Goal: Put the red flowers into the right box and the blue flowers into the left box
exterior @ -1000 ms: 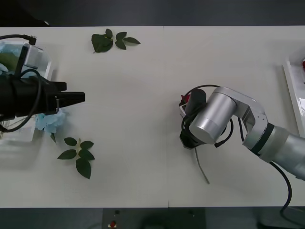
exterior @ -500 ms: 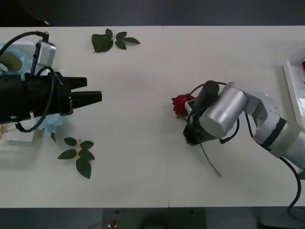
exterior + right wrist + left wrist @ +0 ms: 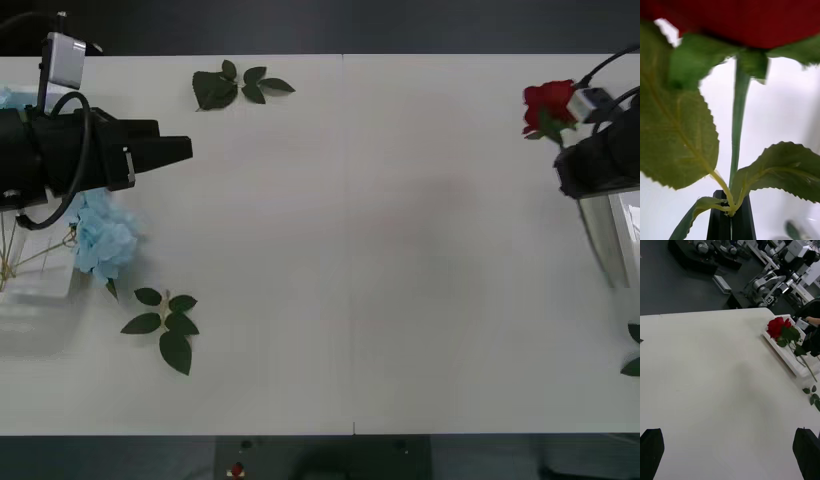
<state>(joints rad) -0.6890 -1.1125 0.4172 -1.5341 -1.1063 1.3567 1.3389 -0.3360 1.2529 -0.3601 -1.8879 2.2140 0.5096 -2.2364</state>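
Observation:
A red flower hangs above the table's far right, its stem pinched in my right gripper. In the right wrist view the black fingers are shut on the green stem, with the bloom above. The right box lies just beneath, at the table's right edge. The left wrist view shows this rose over the white tray. My left gripper is open at the left, empty, above a blue flower that lies half over the rim of the left box.
A loose leaf sprig lies at the back left and another at the front left. More small leaves sit at the right edge. The middle of the white table is bare.
My right arm has lifted the rose from the table's centre and carried it to the far right. The left gripper first reached out, then drew back left and away.

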